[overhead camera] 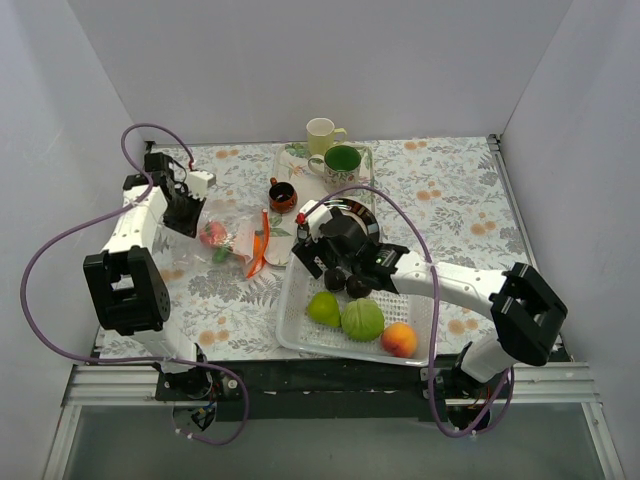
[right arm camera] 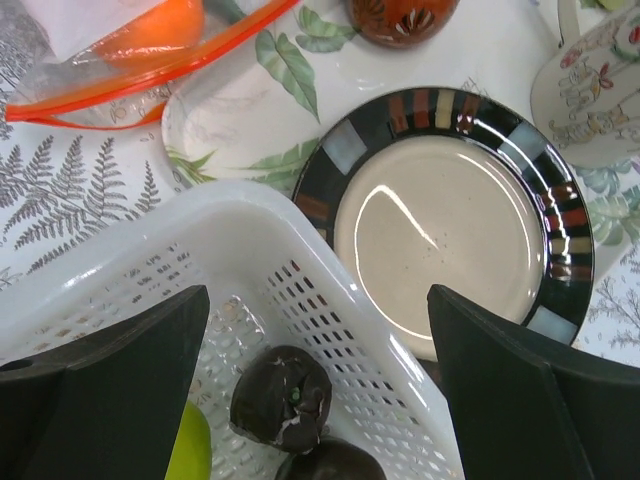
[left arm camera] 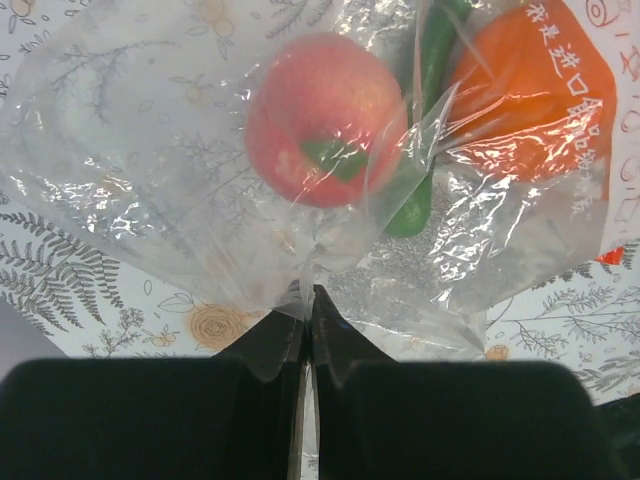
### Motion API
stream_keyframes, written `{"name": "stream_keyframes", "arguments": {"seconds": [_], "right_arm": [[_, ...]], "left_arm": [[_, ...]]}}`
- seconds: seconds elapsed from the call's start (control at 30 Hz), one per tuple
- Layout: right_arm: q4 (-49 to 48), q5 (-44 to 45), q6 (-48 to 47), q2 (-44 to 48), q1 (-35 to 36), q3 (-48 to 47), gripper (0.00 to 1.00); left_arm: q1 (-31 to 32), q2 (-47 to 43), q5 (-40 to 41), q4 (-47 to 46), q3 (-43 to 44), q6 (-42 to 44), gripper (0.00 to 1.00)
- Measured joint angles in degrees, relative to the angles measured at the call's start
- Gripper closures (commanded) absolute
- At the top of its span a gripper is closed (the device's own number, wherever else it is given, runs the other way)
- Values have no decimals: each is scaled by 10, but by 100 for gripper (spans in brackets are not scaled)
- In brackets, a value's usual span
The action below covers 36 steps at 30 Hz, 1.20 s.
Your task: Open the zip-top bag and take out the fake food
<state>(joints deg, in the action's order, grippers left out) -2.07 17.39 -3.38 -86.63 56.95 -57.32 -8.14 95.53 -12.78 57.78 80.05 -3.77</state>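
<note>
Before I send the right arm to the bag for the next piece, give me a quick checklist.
1. Left gripper pinching the zip-top bag: ok, shut on the plastic.
2. Right gripper free to grasp: ok, open and empty over the white basket.
3. Food left in the bag: ok, pinkish apple and green chili are inside.
4. Bag mouth open enough: cannot tell; the orange zip strip shows only partly.
5. Clear rise from the basket: ok, the dark plums lie below the fingers, untouched.
</note>
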Motion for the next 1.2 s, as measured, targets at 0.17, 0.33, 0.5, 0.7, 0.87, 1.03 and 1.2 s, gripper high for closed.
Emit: {"name": "stream_keyframes", "arguments": {"seconds": [0.17,0.33,0.5,0.7,0.87,1.03,1.2], "right_arm": [[-6,-16,-15,-44,0,-55,2],[-16,-28,-37,-129,-1,-186,2],[-24,-49,-59,-221,-1,-313,2],[-23,-99,-70,-318,-5,-371,2],[-12,-176,-63,-357,-11,-355,2],[-38,-235,-53,-358,-14,-335,2],[-93,-267,-40,-370,-14,-336,2]], "left_arm": [[-5,-15,35,-79,-58,2,100],[-8,-17,88,-184,-141,8,100],[-8,14,131,-266,-160,19,100],[-8,51,163,-347,-179,58,100],[-10,70,173,-378,-179,85,100],[-11,76,174,-385,-178,94,100],[-11,75,173,-380,-177,94,100]]}}
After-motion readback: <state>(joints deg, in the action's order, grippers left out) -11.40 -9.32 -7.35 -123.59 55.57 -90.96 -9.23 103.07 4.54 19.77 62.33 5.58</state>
